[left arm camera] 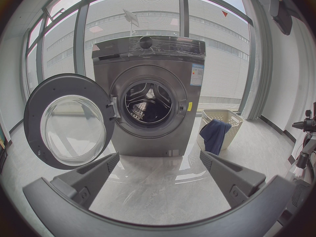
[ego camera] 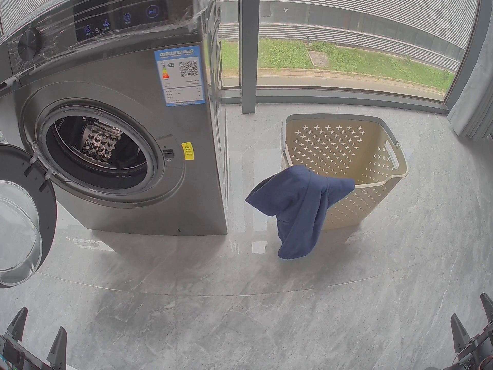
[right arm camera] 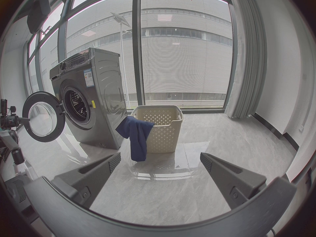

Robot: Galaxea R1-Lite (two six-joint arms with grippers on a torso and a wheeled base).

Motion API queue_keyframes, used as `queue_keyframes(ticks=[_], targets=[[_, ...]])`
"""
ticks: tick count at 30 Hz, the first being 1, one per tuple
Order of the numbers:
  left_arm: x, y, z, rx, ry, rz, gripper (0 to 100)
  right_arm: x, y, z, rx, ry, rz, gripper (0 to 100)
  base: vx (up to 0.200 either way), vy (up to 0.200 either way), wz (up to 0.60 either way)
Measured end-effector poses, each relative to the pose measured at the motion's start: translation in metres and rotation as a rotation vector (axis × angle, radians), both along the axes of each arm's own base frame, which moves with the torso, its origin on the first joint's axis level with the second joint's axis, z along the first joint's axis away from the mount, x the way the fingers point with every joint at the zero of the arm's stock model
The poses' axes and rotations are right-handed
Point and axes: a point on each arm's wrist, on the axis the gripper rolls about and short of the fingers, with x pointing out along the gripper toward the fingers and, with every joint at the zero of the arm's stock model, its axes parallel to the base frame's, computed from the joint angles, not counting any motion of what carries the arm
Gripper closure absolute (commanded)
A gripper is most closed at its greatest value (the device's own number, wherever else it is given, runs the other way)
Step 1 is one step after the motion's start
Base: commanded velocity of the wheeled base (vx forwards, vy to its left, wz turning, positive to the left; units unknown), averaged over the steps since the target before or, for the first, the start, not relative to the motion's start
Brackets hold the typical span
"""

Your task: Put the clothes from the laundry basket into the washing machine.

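A dark blue garment [ego camera: 300,206] hangs over the near rim of the cream laundry basket [ego camera: 398,155], at the corner nearest the washer, most of its cloth trailing down the outer wall toward the grey marble floor [ego camera: 267,309]. The basket stands upright on the floor just beside the right flank of the grey washing machine [ego camera: 197,201], near the window [ego camera: 359,32]. The machine's round door [ego camera: 20,222] is swung fully open to the left, leaving the drum mouth [ego camera: 97,147] uncovered. Both arms are low and well apart from the basket and the machine: the left gripper [ego camera: 40,330] has its fingers spread wide and grasps nothing, and the right gripper [ego camera: 470,314] is likewise released and bare.
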Motion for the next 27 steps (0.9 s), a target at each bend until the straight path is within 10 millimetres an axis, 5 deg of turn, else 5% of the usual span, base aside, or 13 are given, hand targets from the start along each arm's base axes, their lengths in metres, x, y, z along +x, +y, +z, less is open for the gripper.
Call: queue_keyframes(ticks=[4,19,27], targets=[[0.0,0.0,0.0,0.0,0.0,0.0,0,0.0,0.0,0.0,0.0,0.0,-0.001,0,0.0,-0.2,0.0],[0.0,0.0,0.0001,0.001,-0.001,-0.001,0,0.0,0.0,0.0,0.0,0.0,-0.001,0,0.0,0.0,0.0],[0.0,0.0,0.0,0.003,0.0,0.0,0,0.0,0.0,0.0001,0.0,0.0,-0.001,0,0.2,0.0,0.0]])
